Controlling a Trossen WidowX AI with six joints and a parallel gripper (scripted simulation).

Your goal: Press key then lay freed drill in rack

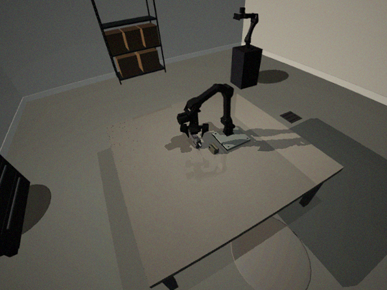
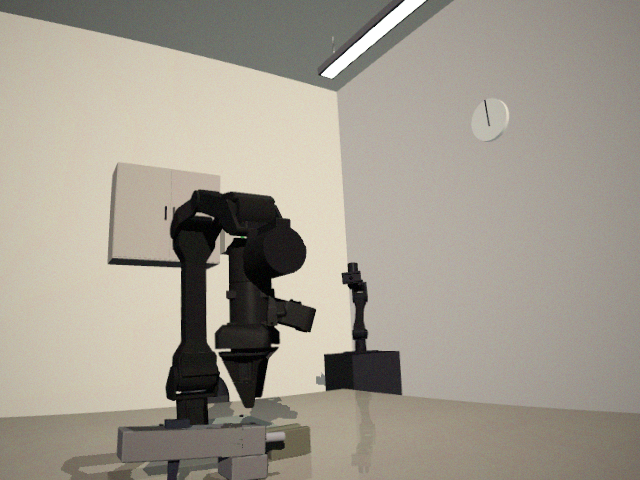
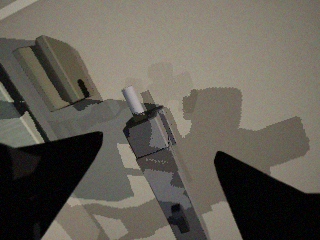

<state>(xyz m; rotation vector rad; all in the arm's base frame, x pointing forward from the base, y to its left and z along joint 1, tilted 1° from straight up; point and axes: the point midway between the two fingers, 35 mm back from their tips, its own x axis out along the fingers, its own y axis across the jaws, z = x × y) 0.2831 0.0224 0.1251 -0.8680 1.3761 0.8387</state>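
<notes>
A grey block-shaped holder (image 1: 195, 138) (image 2: 191, 444) (image 3: 167, 172) lies level above the table. The dark blue key (image 2: 177, 423) (image 3: 178, 219) sits low in its slot, with its top just above the holder and its lower end showing beneath. The drill (image 2: 275, 437) (image 3: 133, 100) shows as a short white cylinder at the holder's end; the rest is hidden. The olive rack (image 1: 213, 148) (image 2: 297, 439) (image 3: 62, 75) with a groove stands beyond that end. My gripper (image 1: 194, 135) (image 3: 160, 147) is open and empty above the holder's drill end, its fingers on either side in the wrist view.
The pale base plate (image 1: 232, 141) (image 3: 20, 130) of my arm lies beside the rack. The table's near edge (image 1: 230, 240) is far from the holder. A second arm (image 1: 250, 28) (image 2: 360, 310) on a dark pedestal, a shelf unit and a dark cabinet stand away from the table.
</notes>
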